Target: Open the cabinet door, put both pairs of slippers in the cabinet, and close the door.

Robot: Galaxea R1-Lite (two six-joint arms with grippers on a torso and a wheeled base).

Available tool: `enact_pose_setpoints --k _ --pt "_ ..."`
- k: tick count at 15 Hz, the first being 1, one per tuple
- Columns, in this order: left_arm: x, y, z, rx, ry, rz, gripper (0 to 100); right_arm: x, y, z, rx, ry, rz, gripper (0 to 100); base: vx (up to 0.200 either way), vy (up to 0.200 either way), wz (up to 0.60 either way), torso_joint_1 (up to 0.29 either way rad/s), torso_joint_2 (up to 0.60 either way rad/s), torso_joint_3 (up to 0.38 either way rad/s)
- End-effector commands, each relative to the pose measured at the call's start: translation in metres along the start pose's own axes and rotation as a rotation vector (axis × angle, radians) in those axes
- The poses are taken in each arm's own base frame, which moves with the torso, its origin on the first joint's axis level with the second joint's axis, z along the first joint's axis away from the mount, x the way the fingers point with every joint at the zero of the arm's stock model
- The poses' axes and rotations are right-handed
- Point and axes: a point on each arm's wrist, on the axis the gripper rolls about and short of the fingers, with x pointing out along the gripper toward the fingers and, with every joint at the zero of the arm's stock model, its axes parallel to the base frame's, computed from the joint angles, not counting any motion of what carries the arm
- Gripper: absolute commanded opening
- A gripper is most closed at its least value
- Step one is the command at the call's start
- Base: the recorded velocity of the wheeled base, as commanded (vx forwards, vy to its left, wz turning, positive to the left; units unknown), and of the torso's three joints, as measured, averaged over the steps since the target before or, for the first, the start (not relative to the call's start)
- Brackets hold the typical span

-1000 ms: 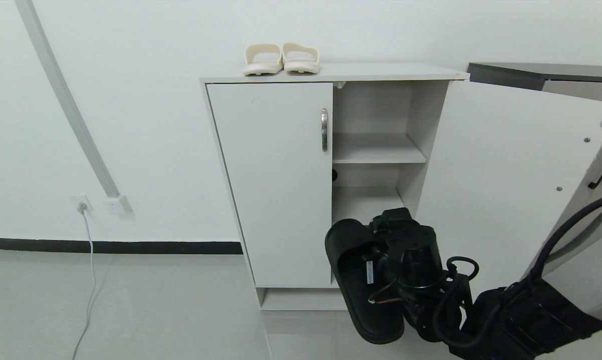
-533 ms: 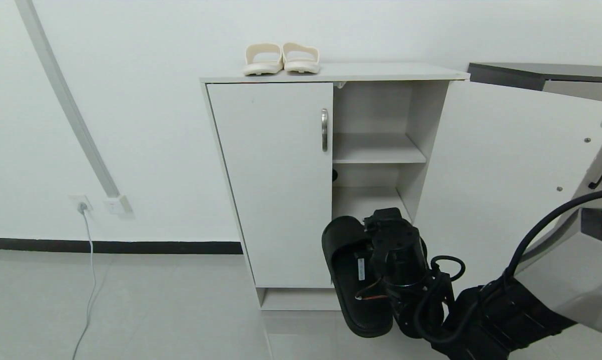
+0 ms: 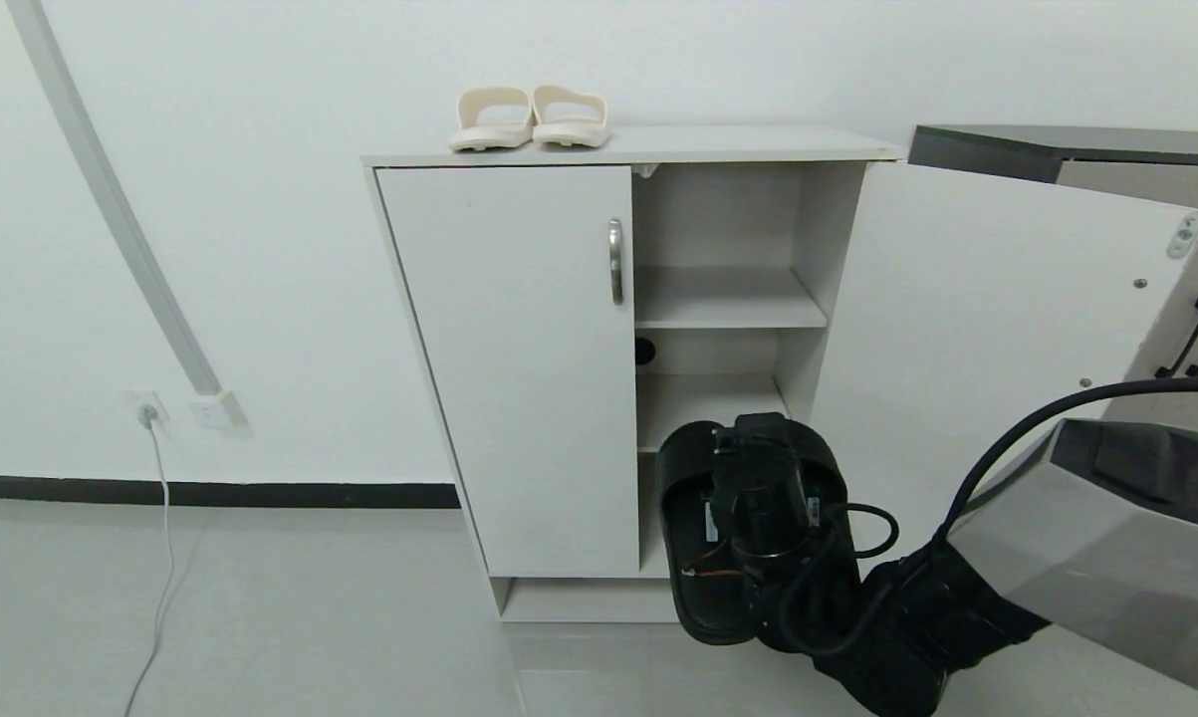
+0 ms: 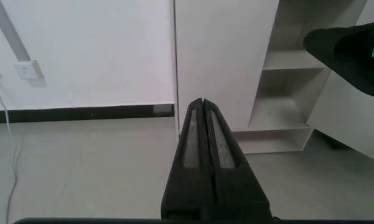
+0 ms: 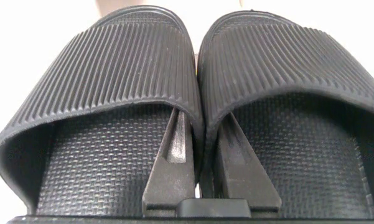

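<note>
The right gripper (image 5: 202,168), its jaws only narrowly apart, pinches the touching inner walls of the black slippers (image 5: 112,81) low before the open half of the cabinet (image 3: 519,398), a white label (image 3: 708,521) on one slipper being too small to read, while the left gripper (image 4: 202,109) is pressed closed on nothing and the beige slippers (image 3: 529,118) lie on the cabinet top.

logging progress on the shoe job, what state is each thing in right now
right cabinet door, swung wide open
left cabinet door, shut
black slippers, pair clamped together by the right pincer, held in front of the open side
beige slippers, side by side on the cabinet top, not yet inside
right pincer, shut on the black slippers' inner walls
left pincer, shut, holding nothing
wall plug, plugged in
</note>
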Motion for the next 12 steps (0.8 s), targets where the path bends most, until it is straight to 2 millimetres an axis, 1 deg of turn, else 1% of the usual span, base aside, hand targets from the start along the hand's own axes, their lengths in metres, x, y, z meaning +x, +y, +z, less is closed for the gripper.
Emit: enact_pose_setpoints --k 1,3,7,9,12 --pt "0.0 0.0 0.0 0.0 0.003 0.001 0 0.002 0.0 -0.004 -0.007 0.008 -0.003 0 0.0 0.0 0.0 0.0 0.0 0.0" --pt "0.0 0.0 0.0 0.0 0.001 0.002 0 0.007 0.004 -0.012 -0.016 0.02 0.003 0 0.0 0.0 0.0 0.0 0.0 0.0" --pt "0.0 0.0 0.0 0.0 0.001 0.002 0 0.038 0.023 -0.02 0.017 0.0 0.01 0 0.0 0.0 0.0 0.0 0.0 0.0" --pt "0.0 0.0 0.0 0.0 0.001 0.002 0 0.043 0.023 -0.024 0.038 0.007 0.015 0 0.0 0.0 0.0 0.0 0.0 0.0" --pt "0.0 0.0 0.0 0.0 0.001 0.002 0 0.044 0.023 -0.029 0.042 0.028 0.031 0 0.0 0.0 0.0 0.0 0.0 0.0"
